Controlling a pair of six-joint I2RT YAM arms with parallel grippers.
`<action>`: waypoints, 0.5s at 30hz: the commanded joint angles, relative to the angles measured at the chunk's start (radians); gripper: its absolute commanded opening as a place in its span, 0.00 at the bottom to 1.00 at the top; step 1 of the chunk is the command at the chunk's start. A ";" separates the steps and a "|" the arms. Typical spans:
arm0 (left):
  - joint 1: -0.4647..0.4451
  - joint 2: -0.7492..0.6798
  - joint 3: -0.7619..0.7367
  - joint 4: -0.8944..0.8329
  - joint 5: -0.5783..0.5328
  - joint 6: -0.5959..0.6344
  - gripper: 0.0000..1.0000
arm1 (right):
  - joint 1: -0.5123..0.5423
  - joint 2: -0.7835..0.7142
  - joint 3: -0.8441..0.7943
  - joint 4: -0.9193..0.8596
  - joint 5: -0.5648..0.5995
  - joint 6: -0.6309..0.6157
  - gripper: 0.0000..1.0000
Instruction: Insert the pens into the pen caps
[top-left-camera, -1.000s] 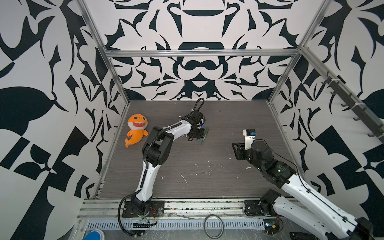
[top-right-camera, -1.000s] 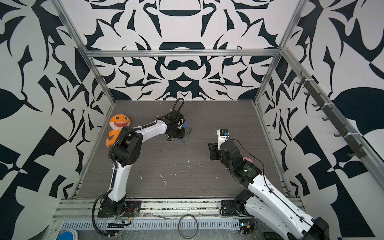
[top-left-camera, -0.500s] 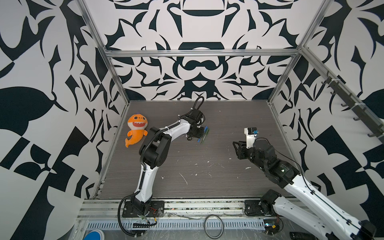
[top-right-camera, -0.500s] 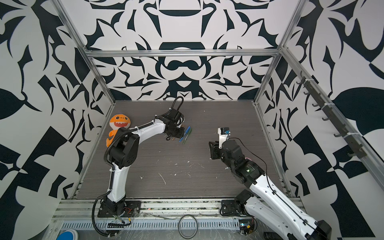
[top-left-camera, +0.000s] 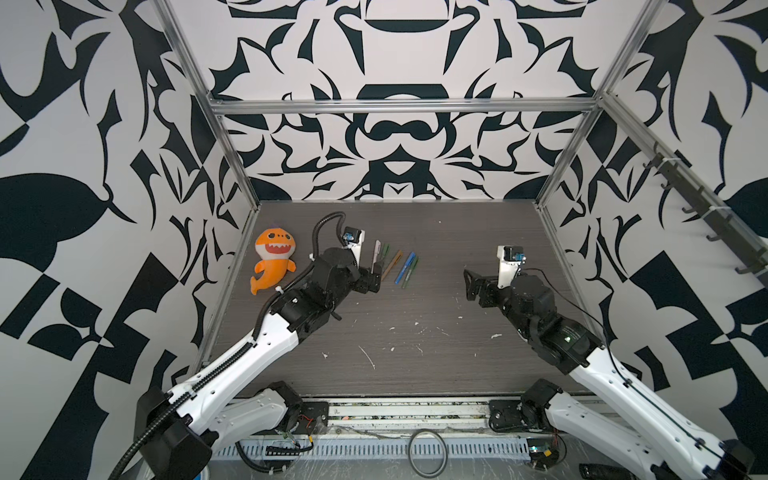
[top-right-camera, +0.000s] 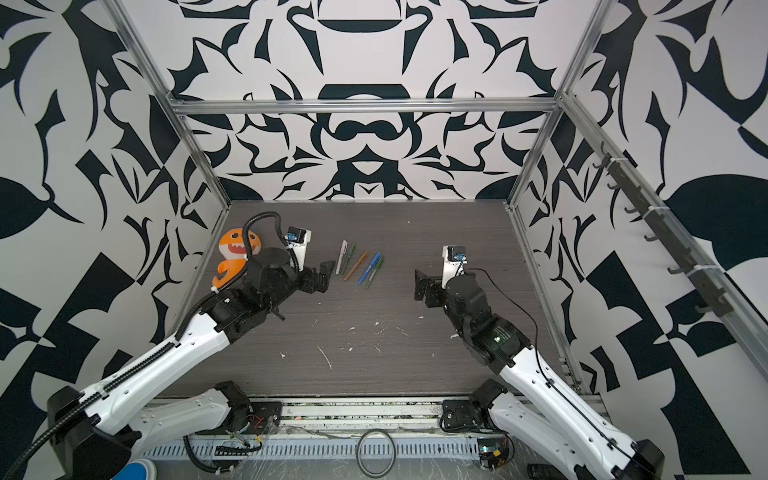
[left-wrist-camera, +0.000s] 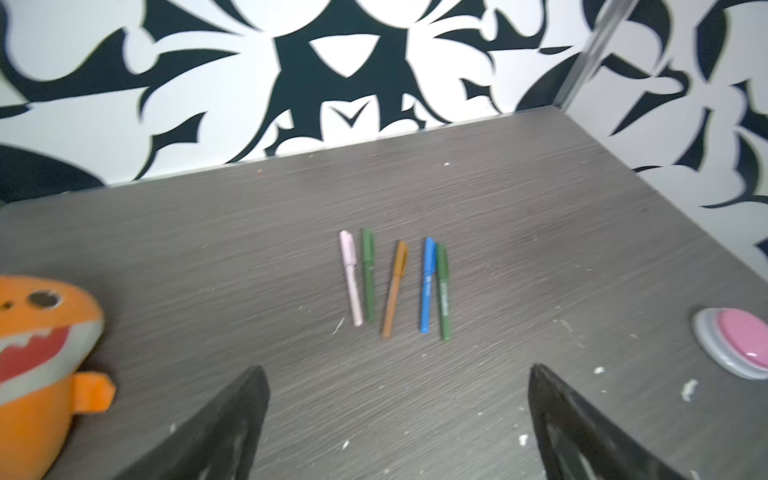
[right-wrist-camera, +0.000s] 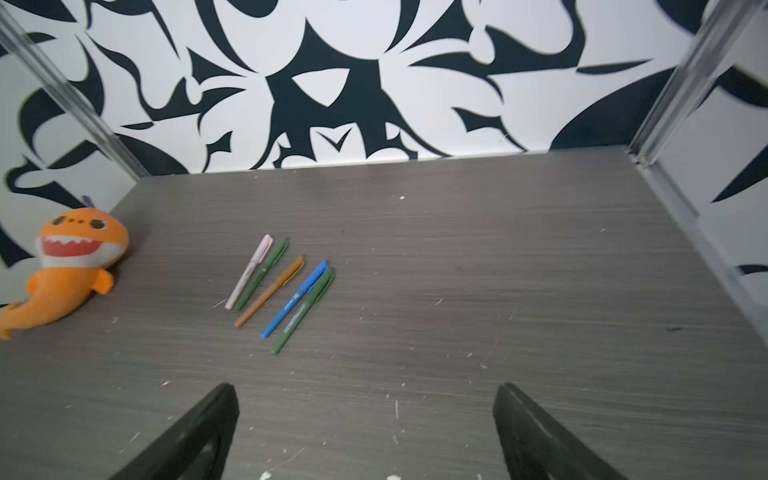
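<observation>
all 5 pens (left-wrist-camera: 395, 289) lie in a row near the shark toy (right-wrist-camera: 79, 253) w/ pen caps (left-wrist-camera: 401, 257) on, so task prob. done, nothing left; left gripper (left-wrist-camera: 397, 370) (nearer toy) & right gripper (right-wrist-camera: 365, 386) (far side of row from toy) both wide, empty.

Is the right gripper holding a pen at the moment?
No, the right gripper is open and empty, and all five pens lie on the table.

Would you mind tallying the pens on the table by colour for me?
Pink pen: 1
Green pens: 2
Orange pen: 1
Blue pen: 1
Total: 5
</observation>
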 joint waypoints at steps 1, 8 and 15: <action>0.002 -0.064 -0.131 0.045 -0.226 -0.049 0.99 | -0.010 0.018 -0.081 0.216 0.123 -0.171 0.99; 0.137 -0.115 -0.498 0.631 -0.232 0.276 0.99 | -0.123 0.162 -0.143 0.471 0.105 -0.280 0.99; 0.465 0.012 -0.650 0.955 -0.007 0.237 0.99 | -0.223 0.216 -0.218 0.601 0.013 -0.577 0.99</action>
